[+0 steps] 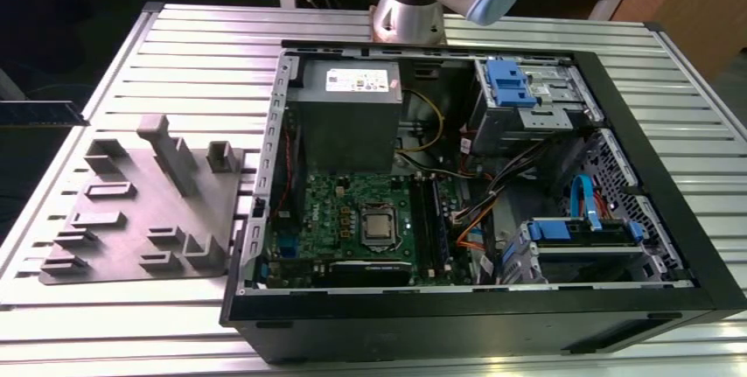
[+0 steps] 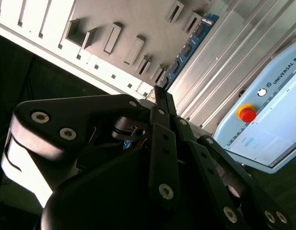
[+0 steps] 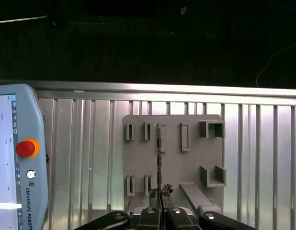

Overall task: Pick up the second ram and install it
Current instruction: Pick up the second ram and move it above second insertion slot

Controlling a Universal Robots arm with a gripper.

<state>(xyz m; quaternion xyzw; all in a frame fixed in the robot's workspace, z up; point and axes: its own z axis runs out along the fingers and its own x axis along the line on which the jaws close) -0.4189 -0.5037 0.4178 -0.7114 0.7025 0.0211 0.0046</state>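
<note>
The second ram point(image 3: 160, 153) is a thin dark stick seen edge-on in the first wrist view. In the second wrist view its blue board and black chips point(image 2: 188, 48) reach out from the fingertips. My gripper point(image 3: 160, 194) is shut on one end of it, high above the grey tray point(image 3: 172, 163). The black linkage of the gripper point(image 2: 157, 91) fills the near part of the second wrist view. In the exterior view the open computer case point(image 1: 653, 246) lies on the table, with the green motherboard point(image 1: 350, 219) inside and long dark memory slots point(image 1: 428, 219) beside the processor socket.
The grey tray point(image 1: 129, 219) with upright blocks sits at the exterior view's left of the case on the slatted metal table point(image 1: 198, 53). A teach pendant with a red button point(image 3: 23, 148) lies near the tray. The grey power-supply box point(image 1: 348, 119), cables and drive bays crowd the case.
</note>
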